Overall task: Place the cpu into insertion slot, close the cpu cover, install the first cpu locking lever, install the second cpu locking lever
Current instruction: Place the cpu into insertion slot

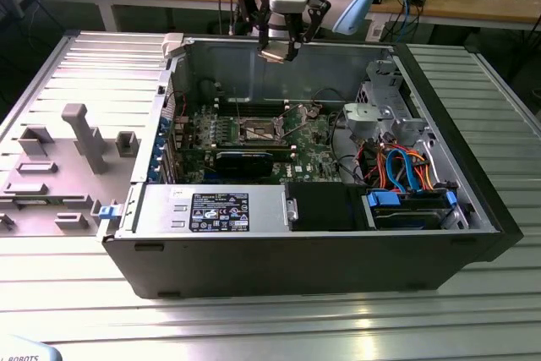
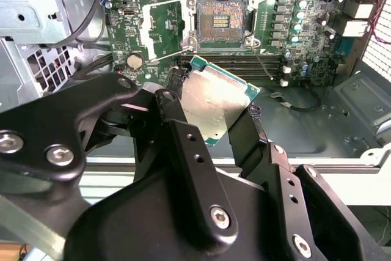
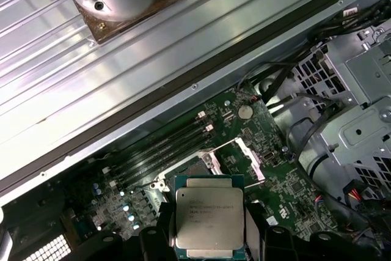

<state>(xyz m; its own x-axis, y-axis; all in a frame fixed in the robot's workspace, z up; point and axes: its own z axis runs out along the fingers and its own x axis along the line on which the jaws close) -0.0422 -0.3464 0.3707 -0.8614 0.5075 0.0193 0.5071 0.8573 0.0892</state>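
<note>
Exterior view, from its left: a grey plastic fixture tray lies on the ribbed table beside the open computer case, well apart from the work. Further along, down on the green motherboard, the insertion slot sits bare. High above it, about level with the case's rear wall, hangs the gripper, its jaws closed narrowly on two opposite edges of the cpu, which is clear of everything below. Just to the exterior view's right of the slot the cpu cover stands swung open, and beyond it come the metal drive cage and the blue cables. In the second wrist view the cpu looks turned at an angle to the square insertion slot, with the cpu cover folded back alongside. That skew is my worry: set down unsquared or tilted, the chip would likely catch the socket rim or bend the fine contacts. The hold is on thin edges alone, so a jolt could let it slip onto the board. The jaws reach past the chip and might foul the raised cover.
</note>
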